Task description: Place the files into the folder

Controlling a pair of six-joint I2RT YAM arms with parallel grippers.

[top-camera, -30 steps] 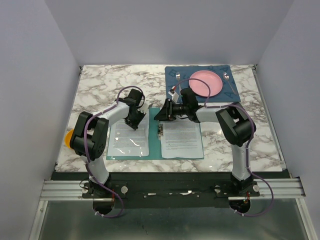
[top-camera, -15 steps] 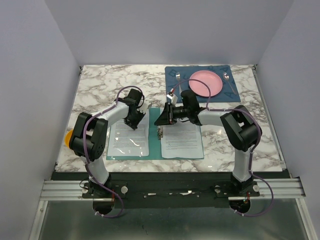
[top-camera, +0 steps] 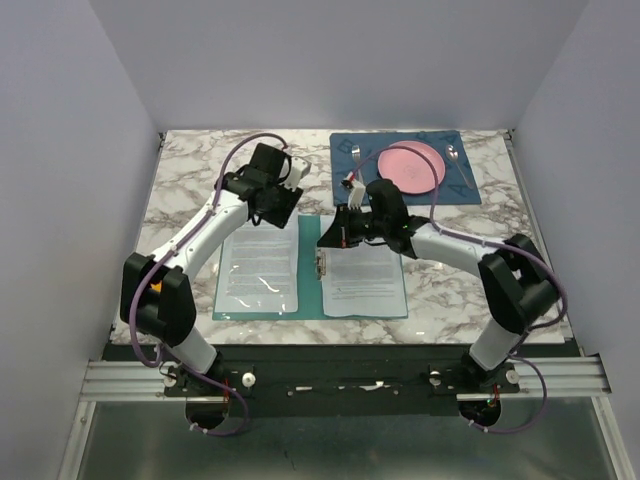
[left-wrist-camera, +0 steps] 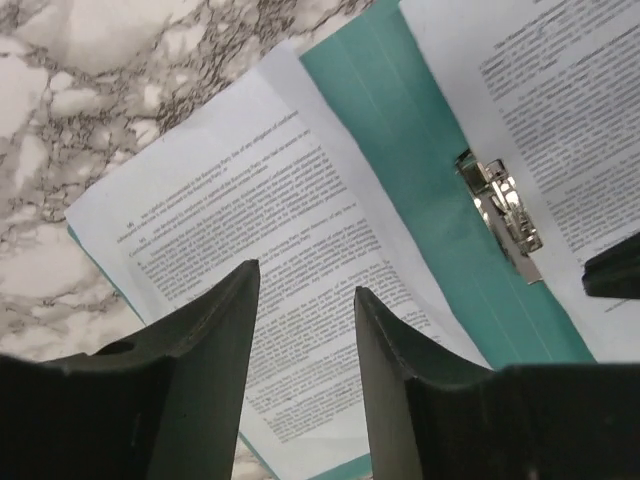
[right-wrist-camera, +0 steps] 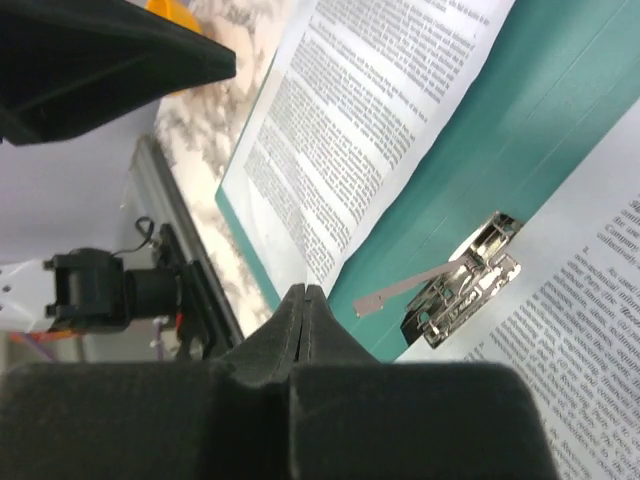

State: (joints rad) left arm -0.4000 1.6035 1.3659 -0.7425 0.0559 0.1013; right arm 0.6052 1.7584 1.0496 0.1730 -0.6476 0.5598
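Observation:
The teal folder point(top-camera: 308, 270) lies open on the marble table, its metal clip point(top-camera: 320, 264) at the spine with the lever raised. One white printed sheet point(top-camera: 258, 268) lies on its left half, another point(top-camera: 366, 276) on its right half. My left gripper point(top-camera: 268, 208) is open and empty, raised above the far edge of the left sheet point(left-wrist-camera: 250, 200); the wrist view shows the text between its fingers point(left-wrist-camera: 305, 282). My right gripper point(top-camera: 322, 240) is shut and empty, its tip point(right-wrist-camera: 303, 291) well above the teal spine point(right-wrist-camera: 520, 130) near the clip point(right-wrist-camera: 470, 285).
A dark blue placemat point(top-camera: 345, 190) at the back right holds a pink plate point(top-camera: 410, 167), a fork and a spoon point(top-camera: 453, 152). An orange object point(right-wrist-camera: 170, 12) lies at the table's left edge. The table's front edge runs just below the folder.
My left arm has lifted and drawn back from the left sheet toward the far side. My right arm has stretched out; its shut gripper stays near the clip.

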